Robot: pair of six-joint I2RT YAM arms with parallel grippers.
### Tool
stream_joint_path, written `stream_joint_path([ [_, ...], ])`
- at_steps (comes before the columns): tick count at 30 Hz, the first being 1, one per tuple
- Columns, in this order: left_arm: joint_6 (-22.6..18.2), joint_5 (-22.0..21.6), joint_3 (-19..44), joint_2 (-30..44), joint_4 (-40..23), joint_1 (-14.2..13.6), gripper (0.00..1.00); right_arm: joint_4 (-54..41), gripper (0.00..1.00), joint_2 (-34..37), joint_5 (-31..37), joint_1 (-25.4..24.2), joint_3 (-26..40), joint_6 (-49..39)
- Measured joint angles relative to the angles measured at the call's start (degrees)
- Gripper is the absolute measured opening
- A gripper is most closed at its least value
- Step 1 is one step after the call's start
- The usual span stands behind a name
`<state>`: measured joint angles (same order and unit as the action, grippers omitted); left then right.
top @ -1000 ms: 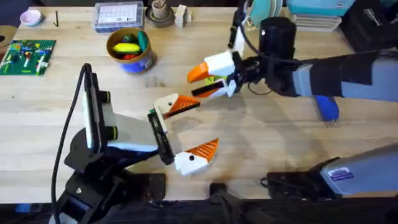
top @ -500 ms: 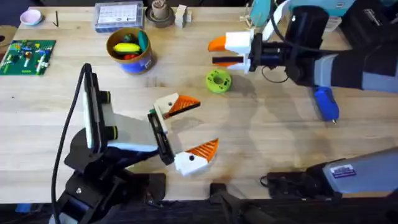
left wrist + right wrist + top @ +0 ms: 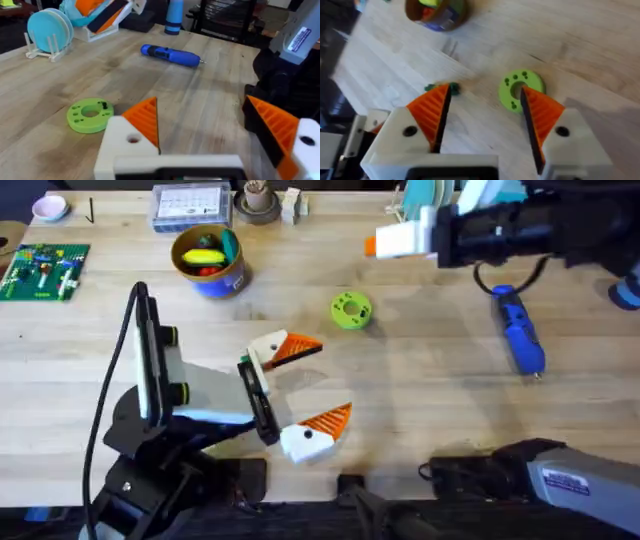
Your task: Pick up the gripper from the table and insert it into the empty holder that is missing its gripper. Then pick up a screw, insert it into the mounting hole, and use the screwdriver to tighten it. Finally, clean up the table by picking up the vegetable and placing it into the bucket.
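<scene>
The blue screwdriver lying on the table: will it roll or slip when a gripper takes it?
The screwdriver lies flat on bare wood, and its barrel looks round and smooth, so a nudge may roll it. It looks stiff. Its thin bit probably gives little to grip; the thick barrel seems safer.

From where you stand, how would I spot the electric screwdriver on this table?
Start at the wooden table and look to its right side, past the flat lime-green disc near the middle. The screwdriver lies flat there by itself, below the right arm's raised hand. It is the one blue, pen-shaped thing, with a thin metal tip.
</scene>
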<state>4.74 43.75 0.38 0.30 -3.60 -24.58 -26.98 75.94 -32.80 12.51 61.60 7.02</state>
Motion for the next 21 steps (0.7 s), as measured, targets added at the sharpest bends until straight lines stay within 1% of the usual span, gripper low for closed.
stream_joint_path([
  [3, 0.0, 0.0, 0.0, 0.0, 0.0, 0.0, 0.993, -7.3, 0.84, -3.3, 7.5, 2.2, 0.4, -4.6],
  [7, 0.0, 0.0, 0.0, 0.0, 0.0, 0.0, 0.993, -12.5, 0.841, -3.6, 12.5, 4.9, 0.4, -7.9],
  [11, 0.0, 0.0, 0.0, 0.0, 0.0, 0.0, 0.993, -12.3, 0.841, -0.9, 14.9, 7.5, 0.4, -11.1],
  [16, 0.0, 0.0, 0.0, 0.0, 0.0, 0.0, 0.993, -11.1, 0.84, 4.5, 19.7, 10.8, 0.4, -13.3],
  [21, 0.0, 0.0, 0.0, 0.0, 0.0, 0.0, 0.993, -8.5, 0.841, 9.9, 22.5, 12.6, 0.4, -13.9],
])
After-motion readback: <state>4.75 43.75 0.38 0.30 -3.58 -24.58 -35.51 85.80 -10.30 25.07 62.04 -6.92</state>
